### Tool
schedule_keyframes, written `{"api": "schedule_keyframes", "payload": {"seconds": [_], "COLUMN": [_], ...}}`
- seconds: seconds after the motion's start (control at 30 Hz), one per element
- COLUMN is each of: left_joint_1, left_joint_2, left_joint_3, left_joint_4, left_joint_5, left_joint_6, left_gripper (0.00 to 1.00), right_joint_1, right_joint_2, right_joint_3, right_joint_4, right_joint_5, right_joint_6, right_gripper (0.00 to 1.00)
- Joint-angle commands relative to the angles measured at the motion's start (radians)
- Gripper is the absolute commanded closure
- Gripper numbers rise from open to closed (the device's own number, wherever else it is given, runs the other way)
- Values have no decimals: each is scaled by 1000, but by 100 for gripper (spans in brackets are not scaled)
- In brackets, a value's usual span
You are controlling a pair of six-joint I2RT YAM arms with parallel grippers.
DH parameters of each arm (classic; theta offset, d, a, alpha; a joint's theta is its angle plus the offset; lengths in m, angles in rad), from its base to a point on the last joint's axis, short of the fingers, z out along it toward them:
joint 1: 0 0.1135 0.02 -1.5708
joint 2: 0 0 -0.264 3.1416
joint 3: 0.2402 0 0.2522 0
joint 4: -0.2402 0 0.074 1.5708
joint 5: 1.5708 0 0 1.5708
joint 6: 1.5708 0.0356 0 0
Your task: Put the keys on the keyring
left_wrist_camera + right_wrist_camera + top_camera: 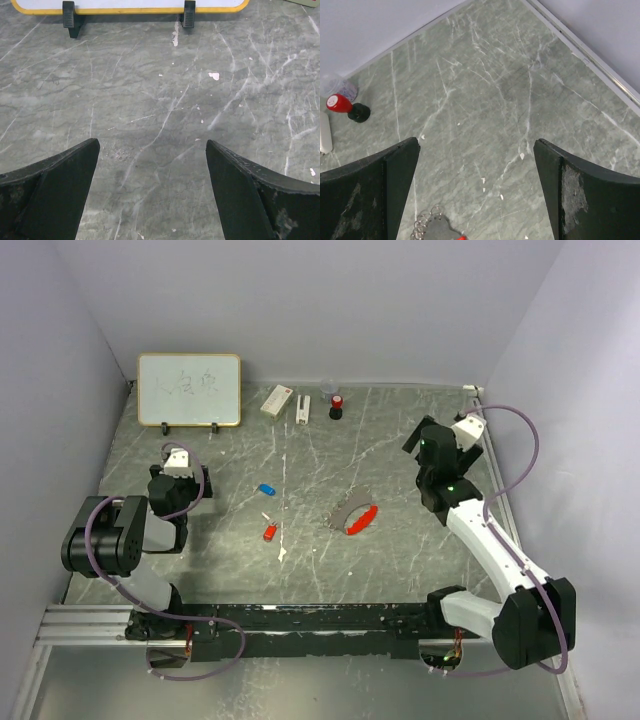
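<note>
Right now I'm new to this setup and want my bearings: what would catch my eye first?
The red-strapped keyring lies in the middle, with the blue key and red key to its left. A whiteboard stands at the back left; the left hand and right hand are open and empty.

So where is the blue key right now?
In the top view the blue key lies on the table left of centre, just beyond the red key and left of the keyring.
</note>
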Motion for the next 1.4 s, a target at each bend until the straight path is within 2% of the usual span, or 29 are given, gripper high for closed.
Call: {"api": "schedule_keyframes", "payload": {"seconds": [0.0, 0.2, 0.43, 0.53, 0.7, 0.93, 1.23, 1.37], "left_joint_1": [-8, -8, -8, -8, -8, -8, -8, -9], "left_joint_2": [3, 2, 3, 4, 4, 4, 4, 5], "left_joint_3": [14, 14, 14, 14, 14, 14, 15, 17], "left_joint_4": [38, 38, 37, 38, 38, 38, 38, 36], "left_joint_5": [-6, -6, -6, -7, -6, -8, -6, -7], "left_joint_6": [6, 6, 6, 6, 6, 6, 6, 6], "left_gripper": [1, 1, 1, 1, 1, 1, 1, 1], "right_joint_1": [4, 4, 4, 4, 5, 8, 21, 28], "right_joint_2": [3, -37, 93, 86, -18, -69, -121, -150], "right_joint_3": [-10, -75, 80, 30, -136, -185, -209, -248], "right_joint_4": [16, 165, -57, -16, 125, 123, 86, 81], "right_joint_5": [7, -283, -323, -397, -506, -597, -623, -660], "right_joint_6": [-38, -356, -286, -260, -217, -181, -190, -199], "right_gripper": [0, 0, 0, 0, 0, 0, 1, 5]}}
